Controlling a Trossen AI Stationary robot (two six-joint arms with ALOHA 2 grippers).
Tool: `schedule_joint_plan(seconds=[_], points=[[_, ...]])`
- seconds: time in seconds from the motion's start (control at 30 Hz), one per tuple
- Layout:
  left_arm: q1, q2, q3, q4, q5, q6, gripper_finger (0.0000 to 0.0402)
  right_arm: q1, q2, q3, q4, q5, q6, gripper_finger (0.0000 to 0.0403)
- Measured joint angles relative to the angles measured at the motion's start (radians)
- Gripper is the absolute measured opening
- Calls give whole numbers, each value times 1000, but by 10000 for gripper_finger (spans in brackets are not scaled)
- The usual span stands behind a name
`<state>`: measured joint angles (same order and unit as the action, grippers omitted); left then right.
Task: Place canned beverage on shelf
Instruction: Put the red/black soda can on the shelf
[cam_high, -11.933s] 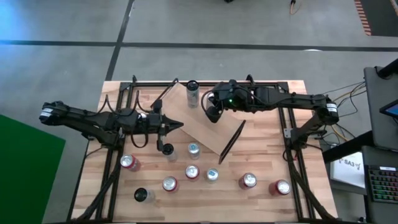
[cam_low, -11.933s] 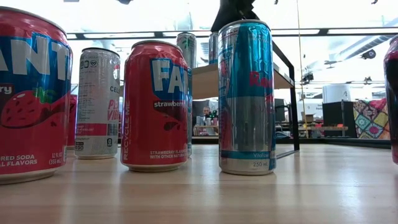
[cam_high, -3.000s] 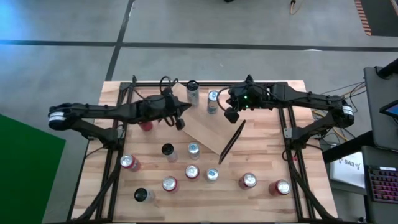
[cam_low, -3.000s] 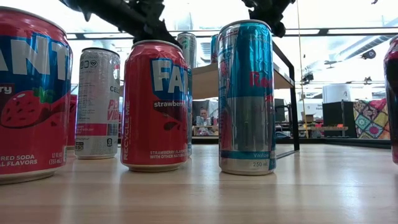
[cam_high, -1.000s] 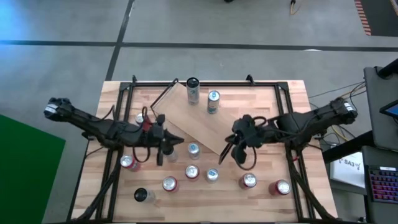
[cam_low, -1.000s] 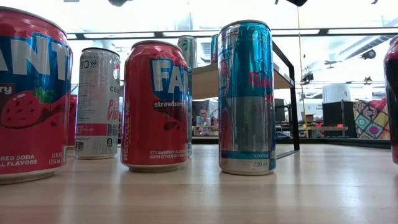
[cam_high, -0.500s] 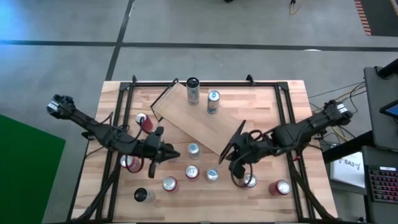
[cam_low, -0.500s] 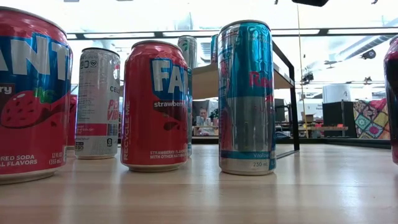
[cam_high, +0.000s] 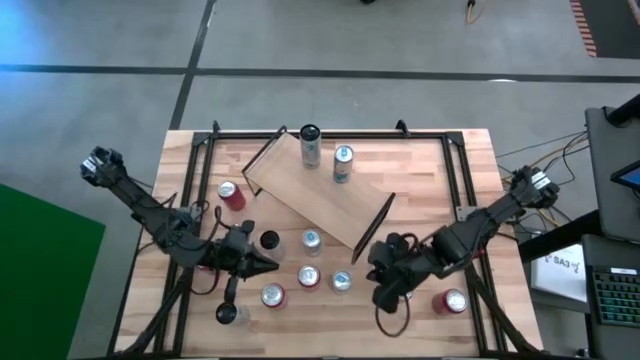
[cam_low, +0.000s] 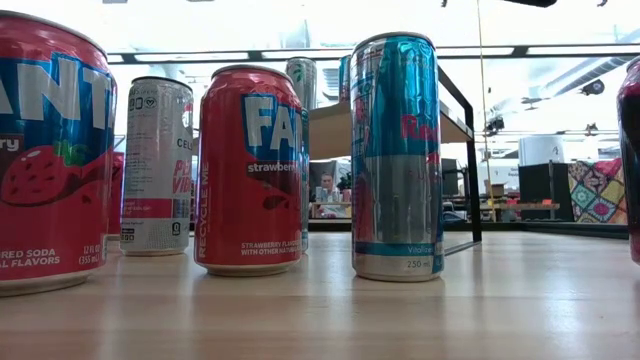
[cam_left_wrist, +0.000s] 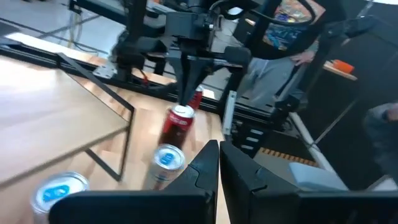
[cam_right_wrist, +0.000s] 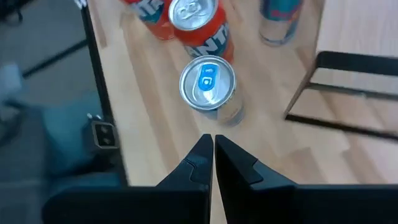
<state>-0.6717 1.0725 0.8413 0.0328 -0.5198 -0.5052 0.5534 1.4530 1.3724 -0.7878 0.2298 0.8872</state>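
Light-wood shelf (cam_high: 315, 198) sits angled mid-table with two cans (cam_high: 342, 163) upright on its far end, while the left gripper (cam_high: 268, 263) and right gripper (cam_high: 378, 295) hover empty, fingers pressed together, over the front cans (cam_high: 308, 277).

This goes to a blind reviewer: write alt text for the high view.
Seen from above, a light-wood shelf lies diagonally on the table with two cans standing on it. Both grippers are shut and empty over the front of the table: the left gripper and the right gripper flank a cluster of loose cans.
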Motion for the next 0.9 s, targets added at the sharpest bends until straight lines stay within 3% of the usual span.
schedule_joint_plan(seconds=[0.13,0.23,0.47,0.57,0.9], points=[[-10,-3,9,-42,-29,-75,0,45,13,0,5,98,-107,9],[-9,-1,57,-207,-55,-190,0,64,21,0,8,141,-135,9],[-2,63,317,-1150,-65,-718,0,64,38,0,12,164,-157,9],[-2,112,385,-1401,-24,-877,0,64,38,0,12,164,-176,9],[-3,200,447,-1469,111,-904,0,64,36,0,12,164,-196,9]])
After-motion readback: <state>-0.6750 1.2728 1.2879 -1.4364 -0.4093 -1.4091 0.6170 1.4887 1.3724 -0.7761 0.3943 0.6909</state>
